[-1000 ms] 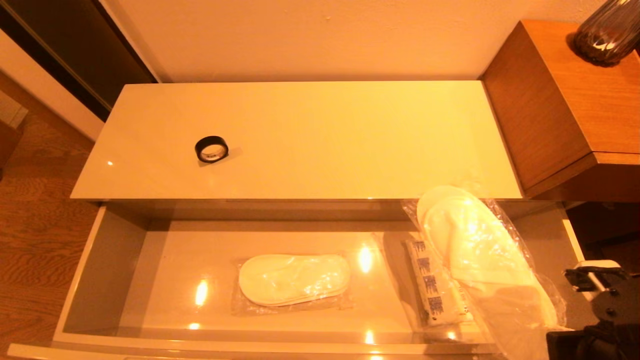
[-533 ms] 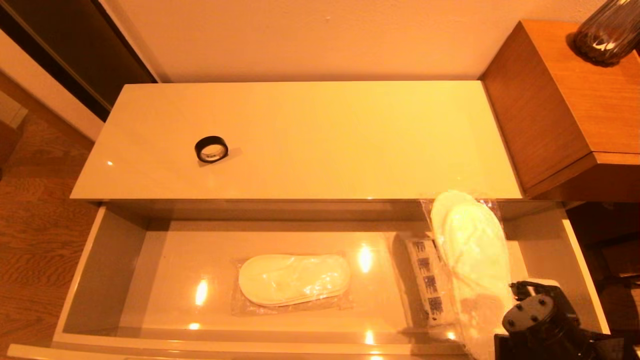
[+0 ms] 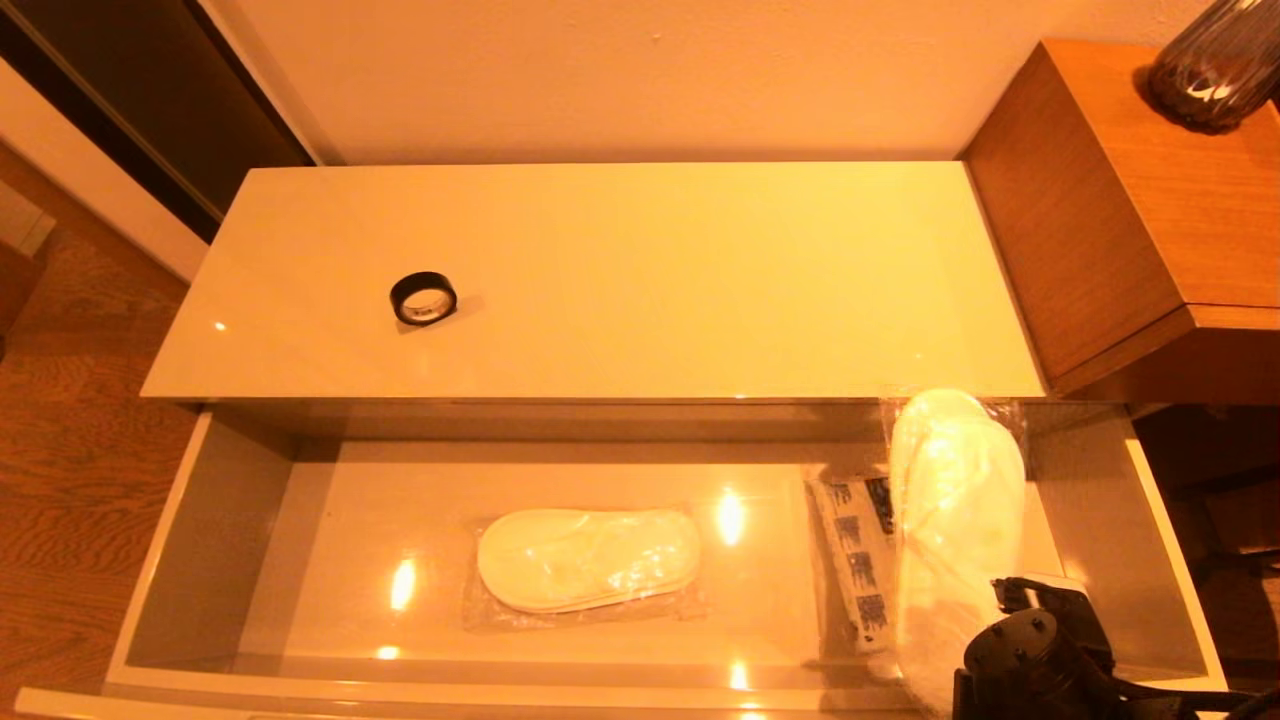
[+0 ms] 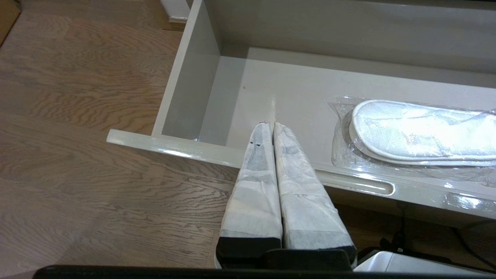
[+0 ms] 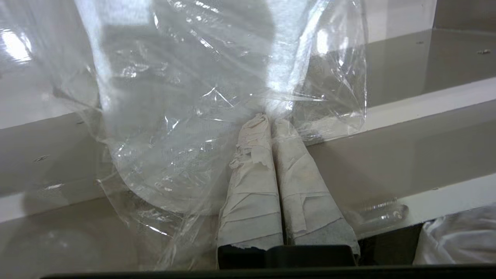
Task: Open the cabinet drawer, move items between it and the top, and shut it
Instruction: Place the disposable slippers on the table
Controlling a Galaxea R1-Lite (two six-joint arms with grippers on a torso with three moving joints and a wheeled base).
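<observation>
Right gripper [image 5: 271, 120] clenched on clear bag of slippers [image 3: 955, 520], hanging over right end of open cabinet drawer [image 3: 170, 560], partly over white packet [image 3: 860, 560]. Lower flat, then release. Left gripper [image 4: 270, 124] closed, empty, idle.

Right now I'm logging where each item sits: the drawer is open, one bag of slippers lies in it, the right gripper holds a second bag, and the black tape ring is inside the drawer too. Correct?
Not quite. The black tape ring sits on the cabinet top, not in the open drawer, as the head view shows. The rest holds: one bag of slippers lies in the drawer, and the right gripper holds the second bag.
</observation>
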